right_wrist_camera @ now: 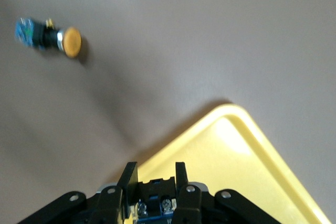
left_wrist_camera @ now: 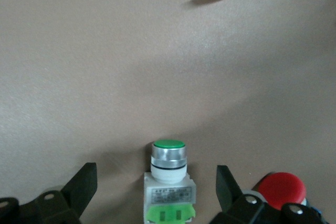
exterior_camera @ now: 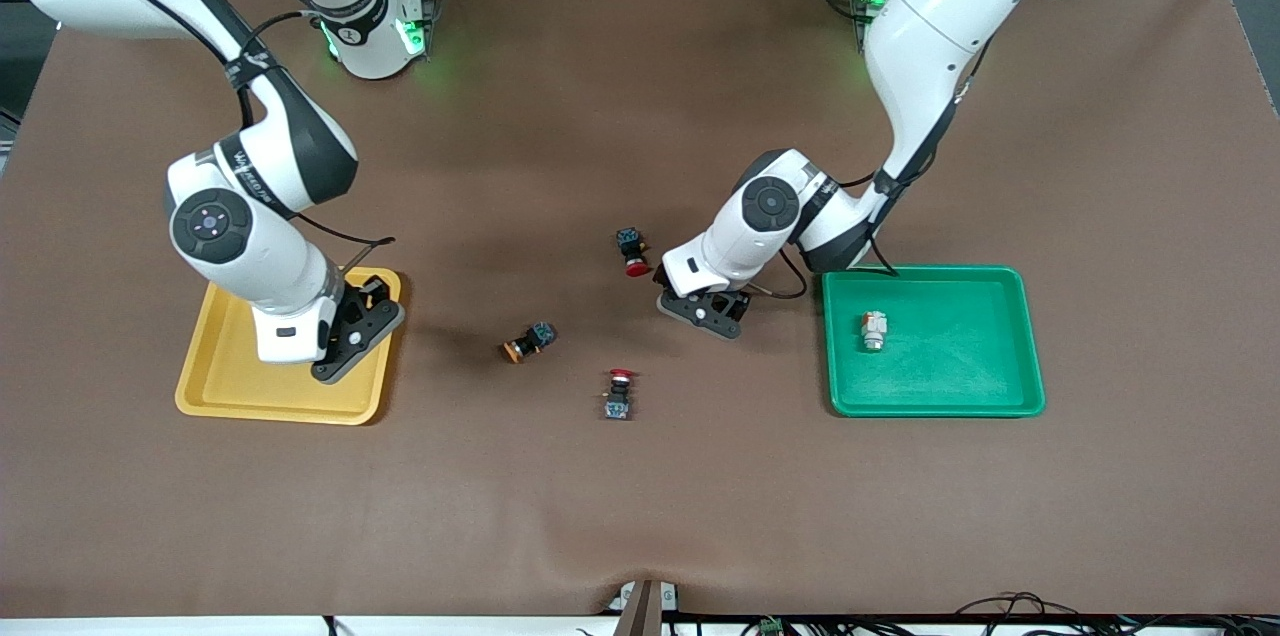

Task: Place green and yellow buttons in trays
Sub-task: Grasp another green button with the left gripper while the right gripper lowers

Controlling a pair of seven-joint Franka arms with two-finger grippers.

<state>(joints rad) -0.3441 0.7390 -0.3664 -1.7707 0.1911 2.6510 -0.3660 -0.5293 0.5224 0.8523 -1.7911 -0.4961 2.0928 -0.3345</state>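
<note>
**Inspector:** Tool status?

**Operator:** Left tool [left_wrist_camera: 157, 195], fingers apart, straddles a green button [left_wrist_camera: 169, 182] on the desk [exterior_camera: 640, 496]. Right tool [right_wrist_camera: 155, 184] is clamped on a yellow button [right_wrist_camera: 155, 205] over the yellow tray [exterior_camera: 215, 391].

**Inspector:** Progress?

**Operator:** I count one button [exterior_camera: 874, 330] in the green tray [exterior_camera: 1000, 396]; another yellow button [exterior_camera: 526, 342] waits.

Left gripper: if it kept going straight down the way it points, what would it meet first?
The green button, lying on the table between the open fingers of the left gripper. A red button lies just outside one finger; how much height remains is unclear.
</note>
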